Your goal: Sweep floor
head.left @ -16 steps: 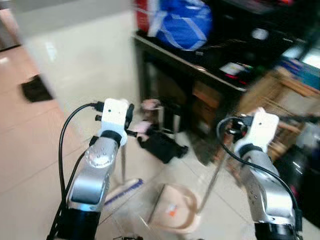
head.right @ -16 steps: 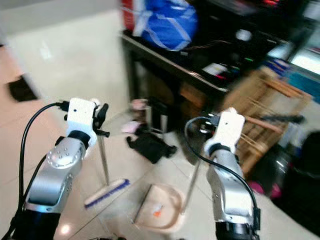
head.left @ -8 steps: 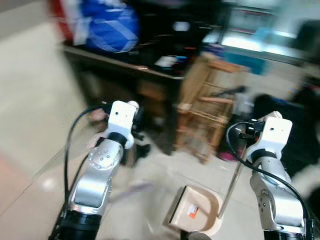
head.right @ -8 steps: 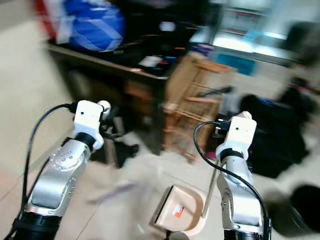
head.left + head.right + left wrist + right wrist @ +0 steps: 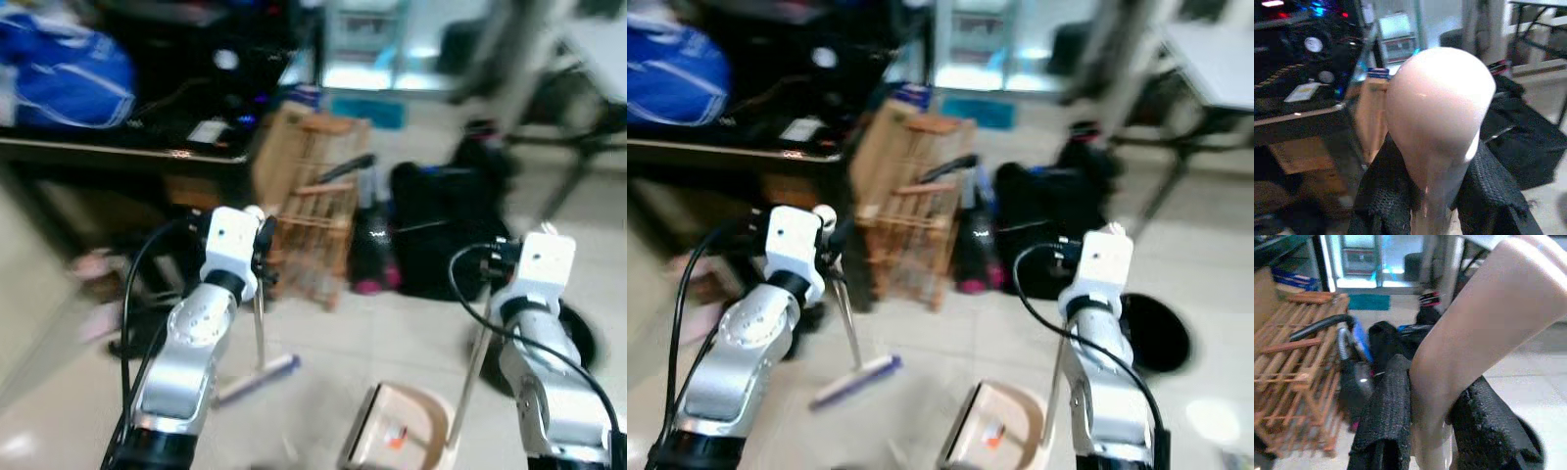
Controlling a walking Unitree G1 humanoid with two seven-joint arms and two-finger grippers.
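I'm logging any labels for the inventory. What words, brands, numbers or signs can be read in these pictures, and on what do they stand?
None can be read.
Orange sticker in the dustpan: too blurred.
Blue box beside the wooden crate: print too small.
White card on the black desk: blurred.
Lit panels on the dark gear on the desk: no legible characters.

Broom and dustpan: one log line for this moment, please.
left gripper: shut on broom | right gripper: shut on dustpan handle | both heads at floor
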